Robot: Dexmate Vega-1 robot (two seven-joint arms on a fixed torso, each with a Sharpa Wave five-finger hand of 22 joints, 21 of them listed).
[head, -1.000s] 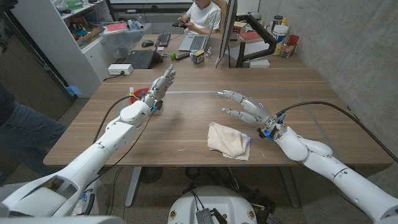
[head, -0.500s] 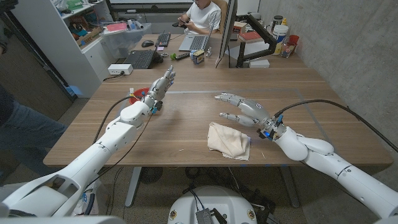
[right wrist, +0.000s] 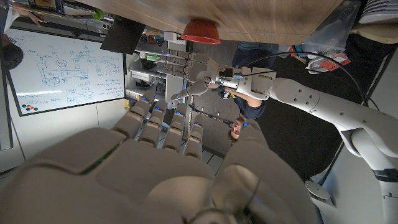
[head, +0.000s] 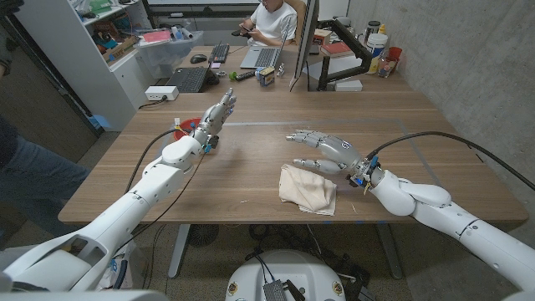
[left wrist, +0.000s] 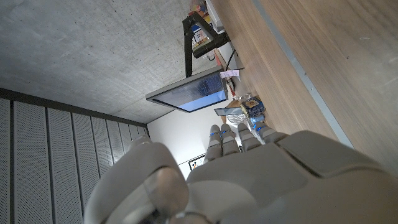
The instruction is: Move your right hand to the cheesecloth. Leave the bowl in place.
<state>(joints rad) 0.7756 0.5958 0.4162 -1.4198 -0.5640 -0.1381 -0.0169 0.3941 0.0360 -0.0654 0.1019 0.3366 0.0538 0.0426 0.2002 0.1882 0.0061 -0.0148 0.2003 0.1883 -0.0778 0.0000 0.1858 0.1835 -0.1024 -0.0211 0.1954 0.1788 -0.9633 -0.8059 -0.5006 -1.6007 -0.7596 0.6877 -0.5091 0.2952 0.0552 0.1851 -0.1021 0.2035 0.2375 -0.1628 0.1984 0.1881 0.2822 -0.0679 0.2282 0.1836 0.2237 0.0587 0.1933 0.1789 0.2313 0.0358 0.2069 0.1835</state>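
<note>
A cream cheesecloth (head: 307, 190) lies crumpled on the wooden table (head: 251, 167) near its front edge. My right hand (head: 327, 150) is just past the cloth's far edge, fingers spread and pointing to the left, holding nothing; I cannot tell whether it touches the cloth. My left hand (head: 216, 116) stands at the far left of the table, fingers straight and together, empty. A red bowl (right wrist: 200, 30) sits on the table by my left hand (right wrist: 189, 78) in the right wrist view; in the head view only a red sliver (head: 177, 124) shows behind that arm.
A black cable (head: 435, 139) loops over the table behind my right forearm. A second desk beyond holds a monitor (head: 303, 42), laptops (head: 189, 79), a white box (head: 160, 93) and a seated person (head: 272, 22). Another person's leg (head: 25, 180) is at the left edge.
My right hand has slid to the left and a little nearer the cheesecloth's far edge. The left arm, the cloth and the bowl have not moved.
</note>
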